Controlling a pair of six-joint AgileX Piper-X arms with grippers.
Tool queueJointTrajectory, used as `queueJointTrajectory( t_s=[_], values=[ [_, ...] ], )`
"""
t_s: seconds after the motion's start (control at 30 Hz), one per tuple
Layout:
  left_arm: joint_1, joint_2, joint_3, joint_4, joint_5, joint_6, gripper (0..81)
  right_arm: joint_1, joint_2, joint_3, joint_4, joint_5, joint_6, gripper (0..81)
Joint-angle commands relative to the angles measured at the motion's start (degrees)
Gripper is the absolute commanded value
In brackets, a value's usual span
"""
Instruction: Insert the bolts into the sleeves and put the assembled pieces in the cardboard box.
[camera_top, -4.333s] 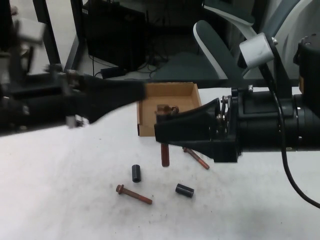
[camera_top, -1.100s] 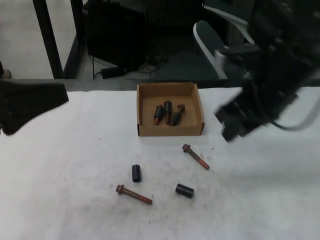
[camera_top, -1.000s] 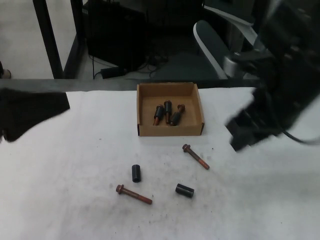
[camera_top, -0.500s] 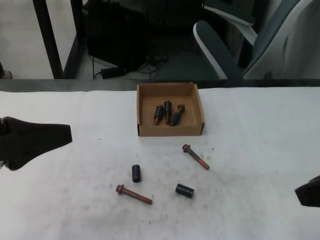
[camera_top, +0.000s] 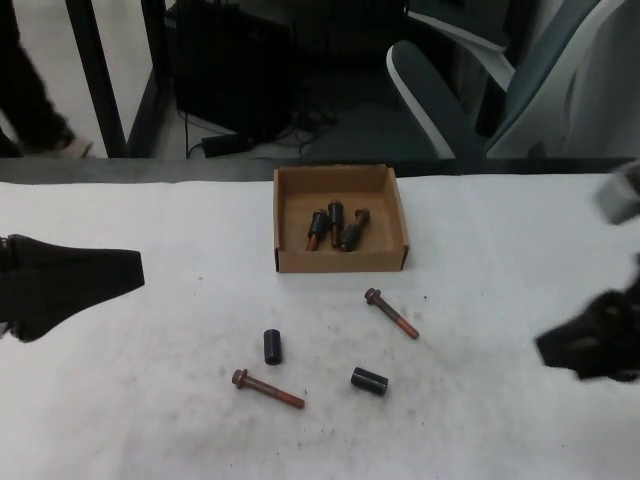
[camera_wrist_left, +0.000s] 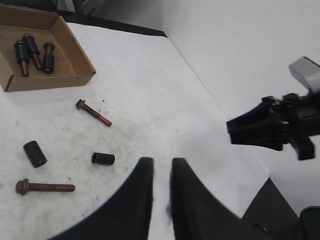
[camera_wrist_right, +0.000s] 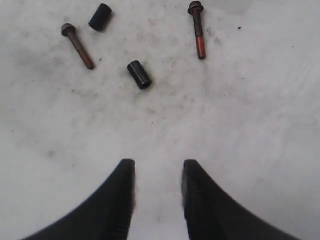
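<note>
The cardboard box (camera_top: 342, 262) stands mid-bench with three assembled pieces (camera_top: 334, 226) in it. In front of it lie two copper bolts (camera_top: 391, 313) (camera_top: 267, 388) and two black sleeves (camera_top: 272, 346) (camera_top: 369, 380). My left gripper (camera_top: 138, 272) hangs at the left edge, well clear of the parts. In the left wrist view its fingers (camera_wrist_left: 161, 167) stand barely apart with nothing between them. My right gripper (camera_top: 545, 348) is at the right edge. It (camera_wrist_right: 158, 170) is open and empty, with a sleeve (camera_wrist_right: 139, 74) and a bolt (camera_wrist_right: 198, 30) ahead of it.
The white bench top (camera_top: 480, 250) spreads bare around the parts. The left wrist view shows the box (camera_wrist_left: 75, 50), the loose bolts and sleeves, and the right gripper (camera_wrist_left: 270, 130) by the bench corner. An office chair (camera_top: 440, 100) stands behind the bench.
Both grippers were over the box with a piece held there; now they sit apart at the bench sides. The right arm swung away rightward and down. The box holds three pieces.
</note>
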Motion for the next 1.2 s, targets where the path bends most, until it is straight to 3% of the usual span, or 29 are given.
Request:
queueJointTrajectory(
  t_s=[0.0, 0.43, 0.57, 0.7, 1.17],
  values=[
    [0.1, -0.5, 0.0, -0.2, -0.1, 0.5, 12.8, 0.2, 11.2, -5.5, -5.4, 0.9, 0.1, 31.2],
    [0.1, -0.5, 0.0, -0.2, -0.1, 0.5, 12.8, 2.3, 48.5, -38.6, -0.7, 2.5, -0.7, 31.2],
    [0.1, -0.5, 0.0, -0.2, -1.2, 0.5, 12.8, 3.9, 54.9, -45.0, 3.6, 8.5, -5.2, 31.2],
    [0.1, -0.5, 0.0, -0.2, -1.3, 0.5, 12.8, 4.5, 57.9, -47.7, 6.4, 13.3, -8.6, 31.2],
    [0.1, -0.5, 0.0, -1.2, -1.4, 0.5, 12.8, 4.5, 58.0, -47.4, 8.5, 13.9, -9.9, 31.2]
  ],
)
